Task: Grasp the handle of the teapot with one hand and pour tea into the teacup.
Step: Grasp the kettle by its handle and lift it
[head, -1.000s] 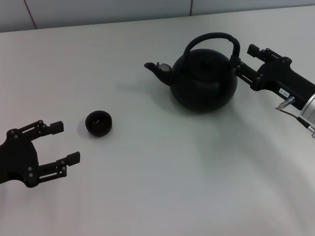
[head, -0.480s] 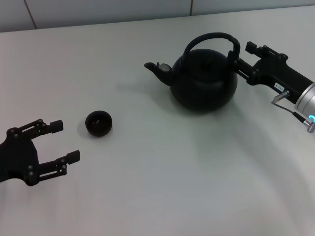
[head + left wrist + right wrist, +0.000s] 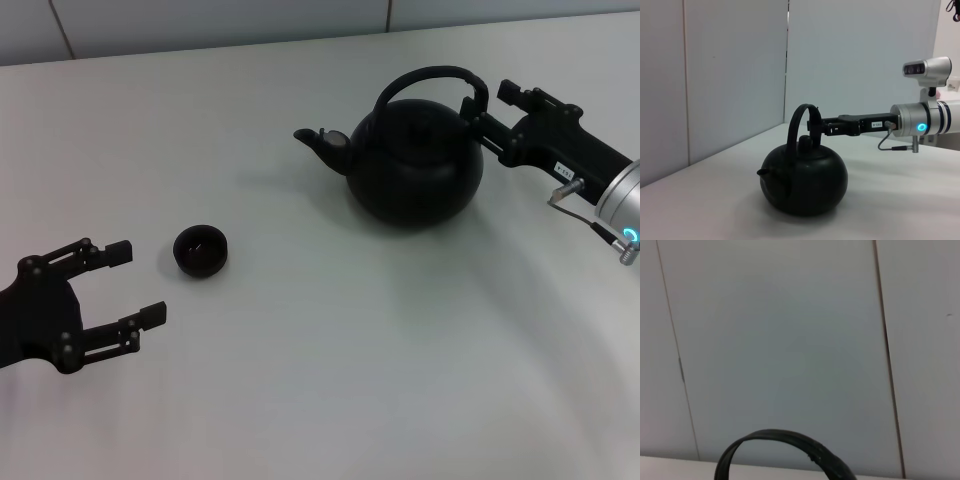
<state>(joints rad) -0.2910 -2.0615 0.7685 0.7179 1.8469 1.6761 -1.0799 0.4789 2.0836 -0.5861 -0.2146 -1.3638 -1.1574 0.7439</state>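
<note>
The teapot (image 3: 415,160) stands upright on the desk (image 3: 320,380), spout toward the teacup (image 3: 200,251), which sits well apart. The right pincer (image 3: 478,112) is at the arched handle (image 3: 432,77); whether it grips, I cannot tell. The left pincer (image 3: 132,283) rests released near the teacup.

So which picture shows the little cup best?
The head view. The teacup sits in plain sight on the table, between the left gripper and the teapot. The left wrist view shows only the teapot and the right arm; the right wrist view shows only the handle.
</note>
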